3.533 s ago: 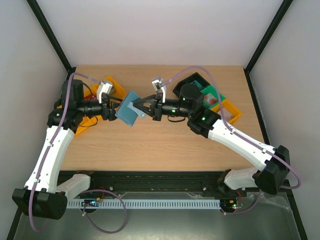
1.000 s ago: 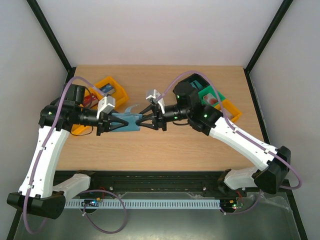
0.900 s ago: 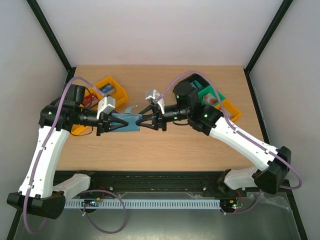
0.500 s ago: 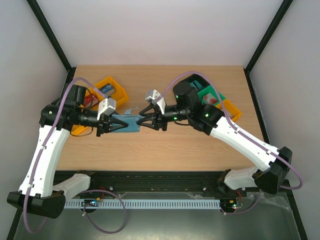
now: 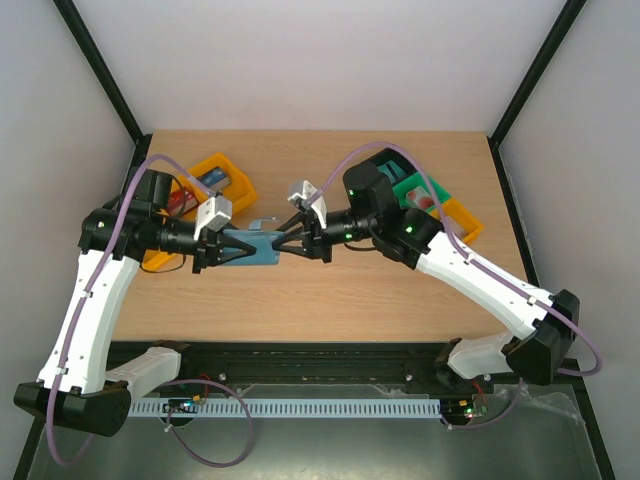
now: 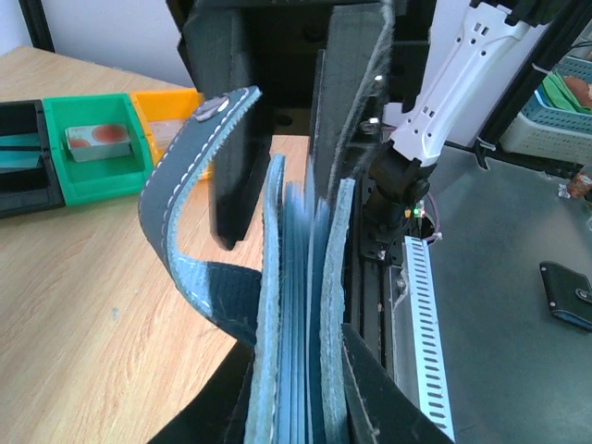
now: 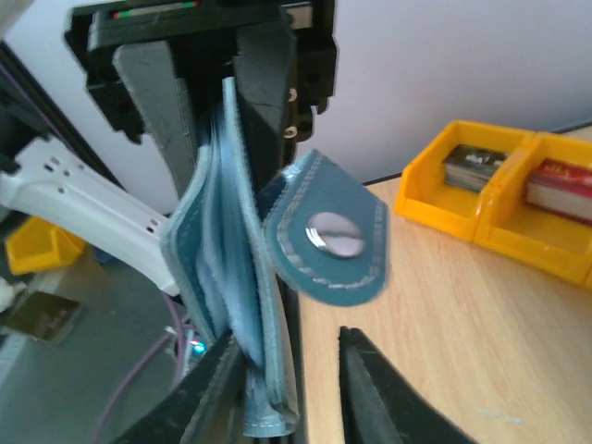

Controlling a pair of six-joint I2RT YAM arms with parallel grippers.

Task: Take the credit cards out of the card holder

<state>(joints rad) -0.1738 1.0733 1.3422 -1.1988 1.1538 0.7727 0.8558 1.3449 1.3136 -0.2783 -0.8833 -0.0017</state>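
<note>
Aloft, head-on: L gripper (image 5: 236,248), R gripper (image 5: 283,243)

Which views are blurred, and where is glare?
Top external view: sharp, evenly lit. Left wrist view: the blue stitched card holder is smeared at its top edge. Right wrist view: its rounded closing tab is blurred; the round metal snap glints.

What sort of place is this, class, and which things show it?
Probably a robotics lab test cell: a left arm and right arm mounted at a wooden table, a black enclosure frame, and an orange tray of blocks.
</note>
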